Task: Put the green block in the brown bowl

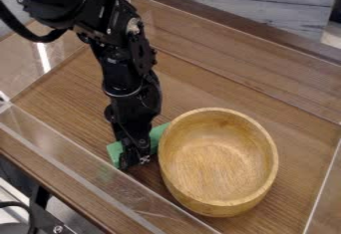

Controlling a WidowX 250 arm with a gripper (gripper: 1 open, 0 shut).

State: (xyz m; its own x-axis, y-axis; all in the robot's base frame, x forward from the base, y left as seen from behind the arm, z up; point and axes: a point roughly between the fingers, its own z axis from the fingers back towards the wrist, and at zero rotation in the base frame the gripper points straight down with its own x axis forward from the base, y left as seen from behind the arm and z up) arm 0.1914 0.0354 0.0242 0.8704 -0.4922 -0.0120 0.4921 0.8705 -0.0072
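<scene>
"What's in view, biggest first?" 
"1 arm (118, 64), 1 brown bowl (217, 162) just beside the claw (134, 154), and 1 green block (118, 152) under the claw's fingers."
"Why so low?"
"I judge I have it down over the block to pinch it. The bowl sits close, so the carry should be short."
"Gripped?"
"I can't tell from my screen; the dark fingers hide any contact."
</scene>
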